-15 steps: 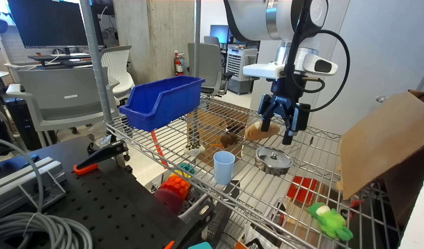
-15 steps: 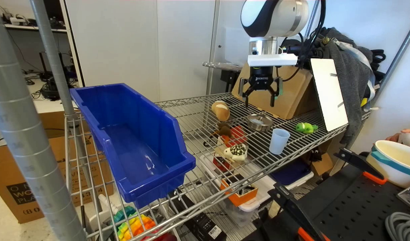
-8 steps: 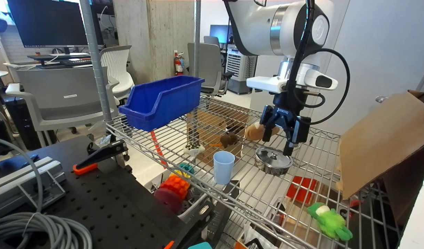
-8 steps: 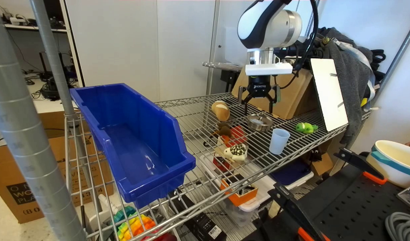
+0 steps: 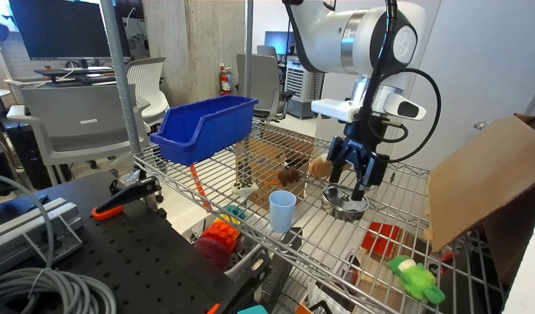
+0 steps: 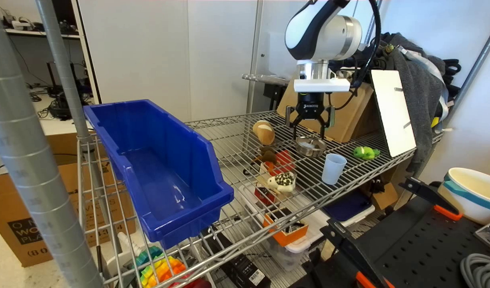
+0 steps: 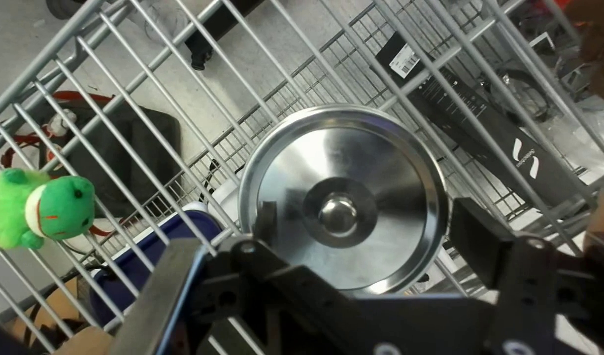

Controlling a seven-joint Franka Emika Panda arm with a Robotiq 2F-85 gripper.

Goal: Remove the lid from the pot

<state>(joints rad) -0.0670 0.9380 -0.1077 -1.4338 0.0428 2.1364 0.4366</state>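
The silver-grey lid (image 5: 337, 196) with a round knob sits on the small metal pot (image 5: 341, 213) on the wire shelf. The lid (image 6: 311, 142) and the pot wall (image 6: 310, 151) also show in an exterior view. My gripper (image 5: 347, 188) points down over the lid in both exterior views (image 6: 308, 136). In the wrist view the lid (image 7: 346, 153) lies under the gripper (image 7: 363, 217), with its knob (image 7: 338, 214) between the spread fingers. One finger stands over the lid and one beside its rim. The gripper is open and empty. Whether a fingertip touches the lid, I cannot tell.
A light blue cup (image 5: 282, 211) stands near the pot. A tan bread-like lump (image 6: 264, 132), a brown toy (image 6: 267, 154), a spotted turtle (image 6: 283, 182) and a green toy (image 6: 366, 153) lie on the shelf (image 6: 245, 224). A blue bin (image 6: 165, 168) and leaning cardboard (image 5: 485, 174) flank it.
My gripper has come down from well above the pot to just above the lid, with its fingers still spread. The lid and the pot have not moved.
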